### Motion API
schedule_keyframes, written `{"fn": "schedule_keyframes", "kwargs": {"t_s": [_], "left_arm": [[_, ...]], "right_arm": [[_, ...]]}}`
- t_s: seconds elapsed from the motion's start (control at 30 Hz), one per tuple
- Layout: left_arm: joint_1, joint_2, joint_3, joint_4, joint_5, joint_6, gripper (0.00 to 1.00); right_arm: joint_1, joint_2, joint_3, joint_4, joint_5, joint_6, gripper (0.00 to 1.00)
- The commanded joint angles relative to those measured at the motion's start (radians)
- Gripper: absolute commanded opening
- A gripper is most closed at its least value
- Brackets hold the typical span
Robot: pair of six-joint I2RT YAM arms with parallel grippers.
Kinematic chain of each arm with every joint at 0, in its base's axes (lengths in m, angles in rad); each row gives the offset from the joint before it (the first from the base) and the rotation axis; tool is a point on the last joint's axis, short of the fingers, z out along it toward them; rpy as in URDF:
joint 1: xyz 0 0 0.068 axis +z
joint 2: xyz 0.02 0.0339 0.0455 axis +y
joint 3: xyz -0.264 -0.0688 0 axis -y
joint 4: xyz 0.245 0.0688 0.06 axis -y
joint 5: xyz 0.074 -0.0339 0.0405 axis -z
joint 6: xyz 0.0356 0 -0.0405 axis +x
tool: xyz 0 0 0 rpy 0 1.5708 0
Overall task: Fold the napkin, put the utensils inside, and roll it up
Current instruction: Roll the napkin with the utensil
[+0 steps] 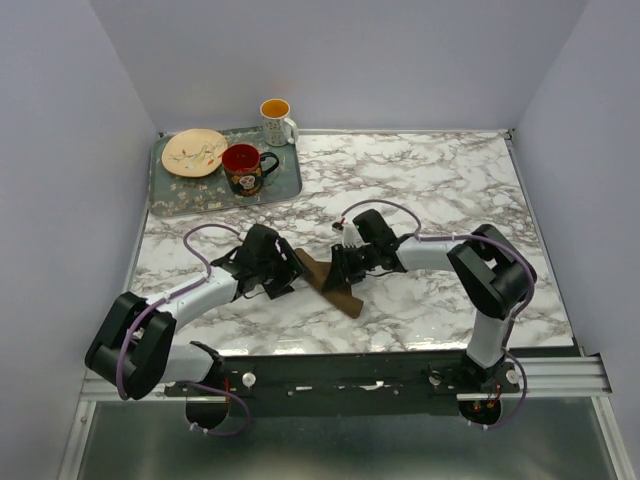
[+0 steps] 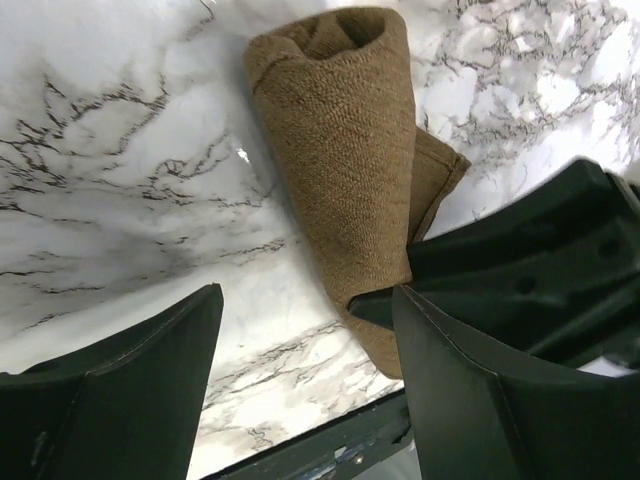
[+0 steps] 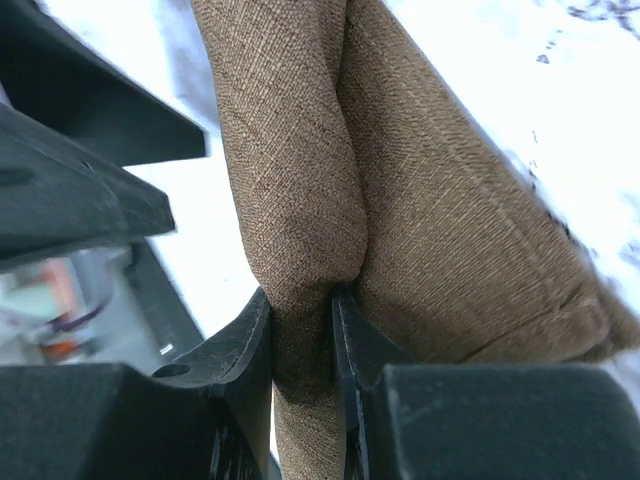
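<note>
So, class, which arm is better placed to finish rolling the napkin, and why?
Probably the right: the right hand is pinched on a fold of the napkin and could roll it further. The left hand is open beside it, gripping nothing.

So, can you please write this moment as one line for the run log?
napkin: rolled | left hand: open, beside napkin, holding nothing | right hand: shut on a fold of napkin | spoon: not in sight

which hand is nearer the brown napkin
Right. The right hand is clamped on a fold of the napkin; the left hand stands open beside it, gripping nothing.
</note>
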State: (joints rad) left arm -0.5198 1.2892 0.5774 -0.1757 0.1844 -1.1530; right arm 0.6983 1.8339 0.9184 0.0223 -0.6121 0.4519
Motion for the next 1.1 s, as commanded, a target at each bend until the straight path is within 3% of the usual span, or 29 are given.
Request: {"fn": "schedule_keyframes", "kwargs": {"t_s": [0.0, 0.3, 0.5, 0.73, 0.83, 0.87, 1.07], "left_arm": [[-0.035, 0.028, 0.013, 0.013, -0.011, 0.001, 0.78], [-0.059, 0.163, 0.055, 0.05, -0.013, -0.013, 0.75], [-0.057, 0.193, 0.036, 0.061, -0.033, -0.014, 0.62], [-0.057, 0.182, 0.01, 0.073, -0.028, -0.017, 0.52], [-0.057, 0.176, 0.012, 0.071, -0.026, -0.017, 0.51], [-0.059, 0.176, 0.013, 0.07, -0.025, -0.019, 0.51], [-0.057, 0.173, 0.019, 0.068, -0.017, -0.019, 0.51]], "right_arm": [[-0.051, 0.137, -0.03, 0.08, -0.314, 0.037, 0.13], [-0.069, 0.157, -0.032, 0.131, -0.383, 0.083, 0.2], [-0.066, 0.093, -0.013, 0.038, -0.293, 0.027, 0.34], [-0.007, -0.07, 0.049, -0.247, -0.008, -0.088, 0.51], [0.081, -0.136, 0.102, -0.33, 0.213, -0.122, 0.59], [0.108, -0.149, 0.118, -0.373, 0.341, -0.125, 0.6], [0.317, -0.156, 0.217, -0.476, 0.74, -0.111, 0.61]]}}
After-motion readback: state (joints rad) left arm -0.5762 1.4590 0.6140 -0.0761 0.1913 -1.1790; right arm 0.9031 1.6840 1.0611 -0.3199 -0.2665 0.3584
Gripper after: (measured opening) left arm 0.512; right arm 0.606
